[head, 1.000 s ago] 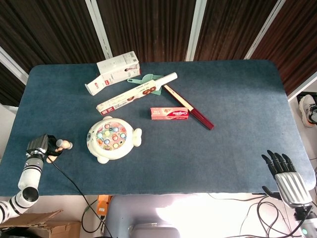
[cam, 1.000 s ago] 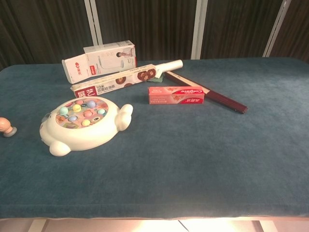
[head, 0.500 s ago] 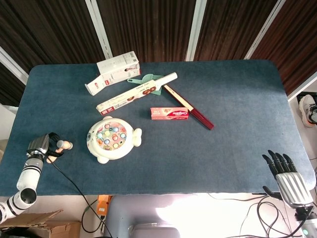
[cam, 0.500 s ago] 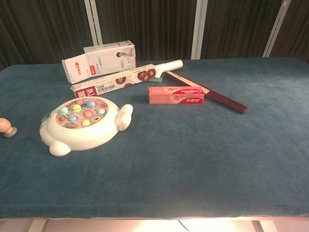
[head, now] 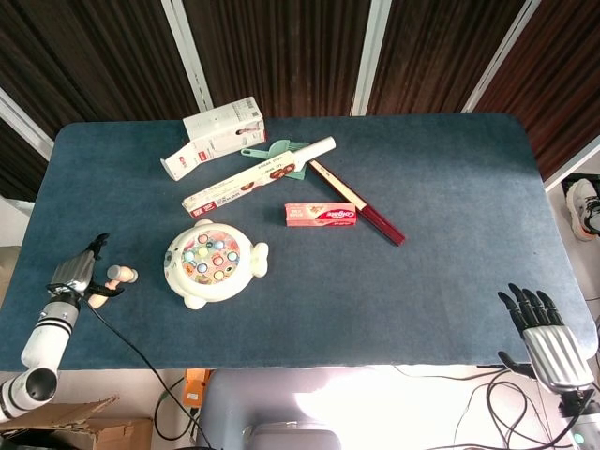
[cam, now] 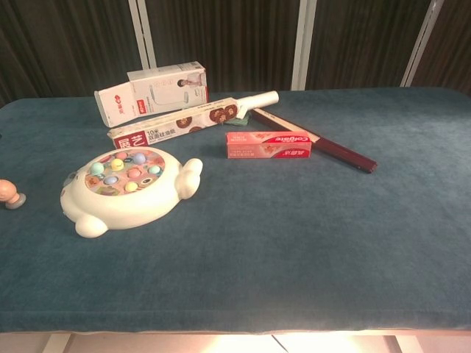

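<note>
Compared with a second ago, the left robot hand [head: 77, 276] has stayed about where it was and turned edge-on; its fingers, then bunched against the small wooden peg with a round head and grey base [head: 120, 275], now stand apart, holding nothing. Dark fingertips are just beside the peg; whether they touch it cannot be told. The peg itself has barely shifted, lying on the dark blue felt-covered bench [head: 450, 187] near its left edge, left of the toy. In the chest view the peg [cam: 9, 193] shows at the far left edge, and neither hand appears there. The right robot hand [head: 542, 330] has stayed about where it was at the near-right corner; its dark fingers are spread and empty, well apart from every object.

Counted, one of each:
- one cream fish-shaped toy with coloured pieces in its round top [head: 214, 263];
- one red toothpaste box [head: 321, 215];
- one long white box with printed brown rings [head: 258, 175];
- one white carton with red lettering [head: 215, 135];
- one mint-green plastic piece [head: 277, 150] partly under the long box;
- one dark red stick with a pale top [head: 357, 203];
- one wooden peg.
</note>
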`<control>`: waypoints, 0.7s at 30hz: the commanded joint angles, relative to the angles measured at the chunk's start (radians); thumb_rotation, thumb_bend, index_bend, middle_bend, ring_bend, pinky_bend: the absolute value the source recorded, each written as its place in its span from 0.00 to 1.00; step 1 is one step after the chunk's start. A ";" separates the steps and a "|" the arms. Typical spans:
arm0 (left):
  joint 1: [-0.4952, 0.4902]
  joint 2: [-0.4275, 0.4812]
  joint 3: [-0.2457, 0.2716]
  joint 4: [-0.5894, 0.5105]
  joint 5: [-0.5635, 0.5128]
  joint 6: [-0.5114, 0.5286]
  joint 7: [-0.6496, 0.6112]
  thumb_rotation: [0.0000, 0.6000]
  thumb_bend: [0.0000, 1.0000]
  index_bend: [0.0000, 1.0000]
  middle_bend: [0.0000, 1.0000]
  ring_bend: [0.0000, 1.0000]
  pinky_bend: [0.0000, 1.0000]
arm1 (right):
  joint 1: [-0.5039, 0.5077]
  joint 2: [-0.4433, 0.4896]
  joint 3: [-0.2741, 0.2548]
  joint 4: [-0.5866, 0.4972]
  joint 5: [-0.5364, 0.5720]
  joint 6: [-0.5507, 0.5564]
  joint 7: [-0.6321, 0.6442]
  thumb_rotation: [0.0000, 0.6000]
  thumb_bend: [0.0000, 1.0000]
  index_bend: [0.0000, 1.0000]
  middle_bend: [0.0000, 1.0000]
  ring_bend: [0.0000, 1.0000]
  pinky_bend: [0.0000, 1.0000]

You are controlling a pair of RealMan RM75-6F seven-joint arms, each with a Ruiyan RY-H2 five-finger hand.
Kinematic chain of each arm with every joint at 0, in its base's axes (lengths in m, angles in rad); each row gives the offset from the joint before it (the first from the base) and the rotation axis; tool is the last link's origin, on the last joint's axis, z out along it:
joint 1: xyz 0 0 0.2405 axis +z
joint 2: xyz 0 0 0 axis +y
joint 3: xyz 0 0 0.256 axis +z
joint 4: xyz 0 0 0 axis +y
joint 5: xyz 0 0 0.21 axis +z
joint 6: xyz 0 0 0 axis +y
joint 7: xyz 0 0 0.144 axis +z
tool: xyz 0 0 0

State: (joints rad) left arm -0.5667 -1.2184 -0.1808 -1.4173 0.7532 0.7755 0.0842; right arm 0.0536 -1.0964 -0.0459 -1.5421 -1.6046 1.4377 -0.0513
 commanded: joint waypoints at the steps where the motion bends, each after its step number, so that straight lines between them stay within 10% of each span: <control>1: 0.154 0.128 -0.023 -0.159 0.367 0.265 -0.221 1.00 0.11 0.00 0.00 0.02 0.27 | -0.002 0.000 0.000 0.000 -0.002 0.004 0.000 1.00 0.13 0.00 0.00 0.00 0.01; 9: 0.439 0.099 0.160 -0.109 0.806 0.781 -0.242 1.00 0.11 0.00 0.00 0.00 0.12 | -0.008 -0.011 -0.002 -0.001 -0.004 0.011 -0.020 1.00 0.13 0.00 0.00 0.00 0.01; 21: 0.531 -0.083 0.246 0.099 0.900 0.864 -0.131 1.00 0.11 0.00 0.00 0.00 0.08 | -0.010 -0.021 -0.005 -0.004 -0.014 0.015 -0.049 1.00 0.13 0.00 0.00 0.00 0.01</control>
State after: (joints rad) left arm -0.0435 -1.2860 0.0550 -1.3212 1.6323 1.6260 -0.0378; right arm 0.0436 -1.1170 -0.0509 -1.5460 -1.6183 1.4530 -0.0997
